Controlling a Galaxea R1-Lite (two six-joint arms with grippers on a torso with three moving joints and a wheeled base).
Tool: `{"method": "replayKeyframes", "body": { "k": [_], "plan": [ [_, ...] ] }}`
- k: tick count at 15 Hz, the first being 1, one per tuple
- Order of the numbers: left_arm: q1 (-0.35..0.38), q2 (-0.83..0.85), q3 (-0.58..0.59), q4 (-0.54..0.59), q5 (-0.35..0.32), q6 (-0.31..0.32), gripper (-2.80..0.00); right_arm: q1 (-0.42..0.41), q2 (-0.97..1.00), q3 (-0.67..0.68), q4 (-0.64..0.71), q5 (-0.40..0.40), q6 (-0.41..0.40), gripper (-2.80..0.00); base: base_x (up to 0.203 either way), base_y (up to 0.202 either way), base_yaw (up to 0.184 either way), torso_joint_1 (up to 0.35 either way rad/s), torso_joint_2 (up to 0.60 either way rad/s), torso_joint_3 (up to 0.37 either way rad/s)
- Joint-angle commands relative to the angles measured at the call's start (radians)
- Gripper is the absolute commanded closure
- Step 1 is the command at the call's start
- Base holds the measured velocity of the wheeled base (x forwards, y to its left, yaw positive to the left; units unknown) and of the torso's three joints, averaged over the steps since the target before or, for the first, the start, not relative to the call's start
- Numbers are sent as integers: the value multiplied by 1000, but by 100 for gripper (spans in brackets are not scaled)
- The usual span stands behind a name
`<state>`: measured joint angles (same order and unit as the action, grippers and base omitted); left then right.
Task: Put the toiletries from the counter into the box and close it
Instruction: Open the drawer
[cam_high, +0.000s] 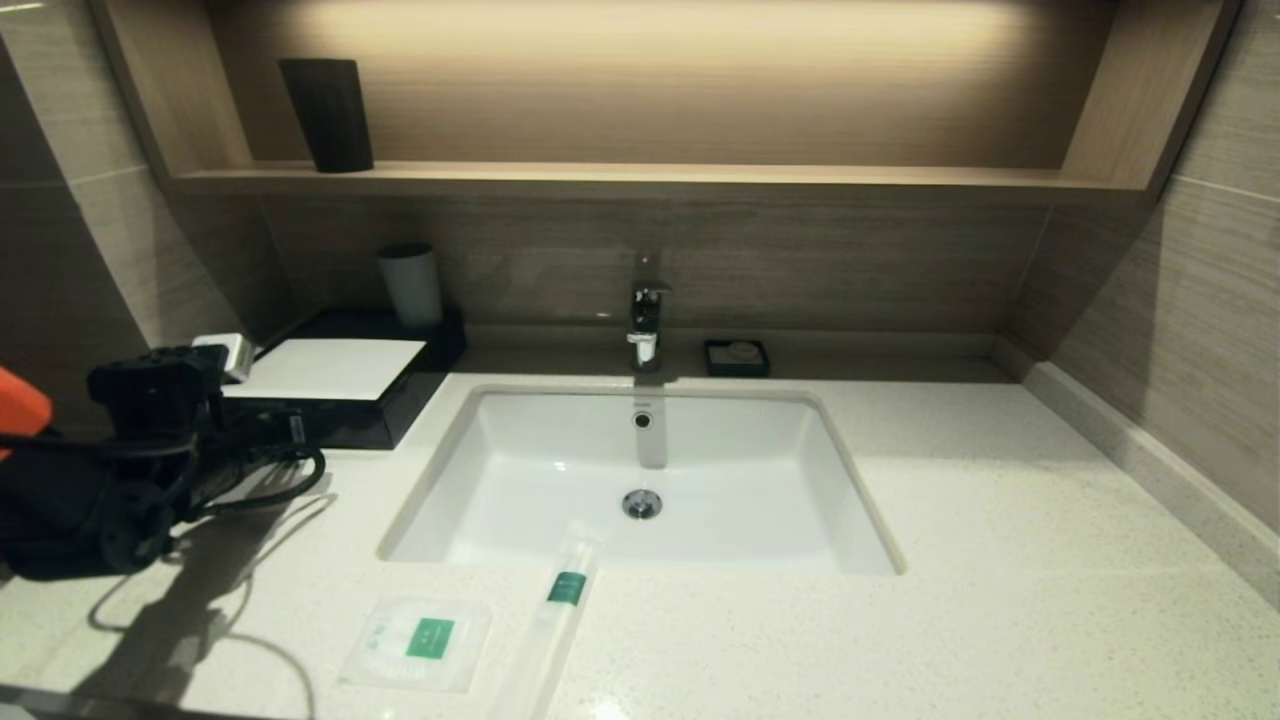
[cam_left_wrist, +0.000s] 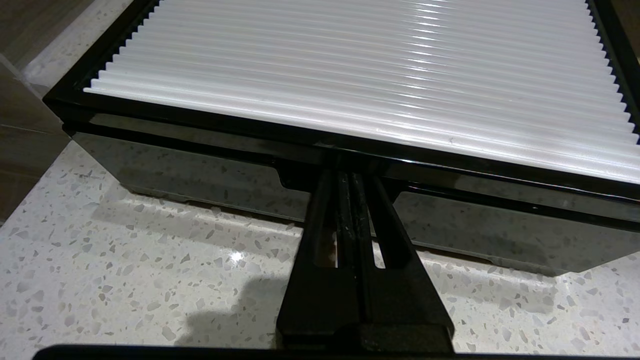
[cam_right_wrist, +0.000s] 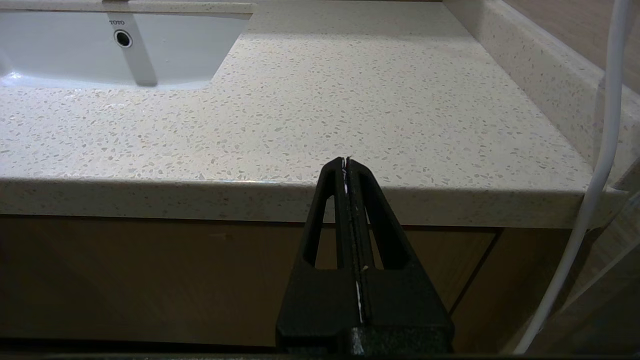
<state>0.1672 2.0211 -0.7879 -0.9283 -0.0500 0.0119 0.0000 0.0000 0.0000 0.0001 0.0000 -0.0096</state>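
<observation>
Down at the near edge of the counter (cam_high: 1000, 560) lie both packets: the flat square packet (cam_high: 418, 643) with its green label, and just beside it on the right the long slim packet (cam_high: 556, 620), angled so its far end overhangs the rim of the basin (cam_high: 500, 470). Neither is touched by any gripper.

Box (cam_high: 335, 390) sits at the back left corner of the counter, glossy black with a white top panel, drawer front facing the room. A pale cup (cam_high: 411, 284) stands behind it.

Left gripper (cam_left_wrist: 348, 175): fingers pressed together, tips right at the notch in the middle of the box's drawer front, low over the speckled stone. The left wrist view shows the white panel is finely ribbed (head view reads it as plain white), and the black front mirrors the counter's speckle.

Right gripper (cam_right_wrist: 346, 161): fingers together, nothing between them, parked off the counter's front edge, right of the basin. Head view does not show it at all; only its own wrist view does, along with wood cabinet fronts below the worktop.

Room: faucet (cam_high: 645, 318) at the back of the basin, small black soap dish (cam_high: 737, 357) to its right, wooden wall shelf (cam_high: 640, 178) above carrying a dark cup (cam_high: 328, 114), tiled walls either side.
</observation>
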Motion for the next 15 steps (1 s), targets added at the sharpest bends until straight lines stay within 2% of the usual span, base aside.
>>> {"method": "replayKeyframes", "body": {
  "k": [1,15],
  "plan": [
    [0,2,-1,-1,0,0,0,0,-2,0,0,0,-1,0,0,0,0,0,0,0],
    [0,-14,-16,82,1,2,0,0,-2,0,0,0,0,0,0,0,0,0,0,0]
  ]
}}
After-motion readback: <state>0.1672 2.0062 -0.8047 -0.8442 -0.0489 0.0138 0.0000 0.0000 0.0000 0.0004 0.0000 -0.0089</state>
